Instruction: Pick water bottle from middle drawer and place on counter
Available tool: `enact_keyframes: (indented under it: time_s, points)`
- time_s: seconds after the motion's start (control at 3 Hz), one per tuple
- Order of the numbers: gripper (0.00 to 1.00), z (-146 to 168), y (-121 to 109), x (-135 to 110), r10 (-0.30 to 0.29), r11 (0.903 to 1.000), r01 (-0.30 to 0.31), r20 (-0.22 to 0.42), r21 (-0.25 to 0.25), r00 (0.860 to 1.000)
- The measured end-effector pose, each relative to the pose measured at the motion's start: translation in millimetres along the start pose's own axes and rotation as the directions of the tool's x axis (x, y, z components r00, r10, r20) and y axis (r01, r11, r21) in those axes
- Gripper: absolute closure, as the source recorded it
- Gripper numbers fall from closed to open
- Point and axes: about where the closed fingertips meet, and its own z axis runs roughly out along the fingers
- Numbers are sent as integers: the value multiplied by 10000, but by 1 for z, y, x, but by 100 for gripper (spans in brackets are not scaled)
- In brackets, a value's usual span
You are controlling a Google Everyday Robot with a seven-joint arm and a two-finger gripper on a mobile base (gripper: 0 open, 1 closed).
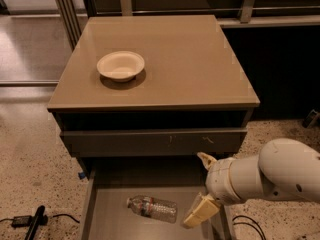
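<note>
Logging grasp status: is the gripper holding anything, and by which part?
Nothing is held. The gripper hangs over the middle drawer, right of the water bottle lying there, apart.

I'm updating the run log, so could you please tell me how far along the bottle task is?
Done: the middle drawer is open. In hand: the gripper hovers over the drawer beside the water bottle, which lies ungripped inside. Left: grasp it, lift it, and set it on the counter.

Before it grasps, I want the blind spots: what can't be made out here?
Camera view only:
- middle drawer: front end cut off by the bottom edge; right wall hidden by the gripper, which hangs beside the water bottle.
- Bottle's label text: too small to read.
- Gap under the counter: lost in shadow.
</note>
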Motion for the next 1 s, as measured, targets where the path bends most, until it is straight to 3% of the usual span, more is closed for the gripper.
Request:
enact_keyframes:
  time_s: [0.33,1.0]
  points:
    - [0,25,15,-1,-773,9963,799,764,-314,9941]
    - [0,30,18,-2,-1080,9930,1118,900,-388,9901]
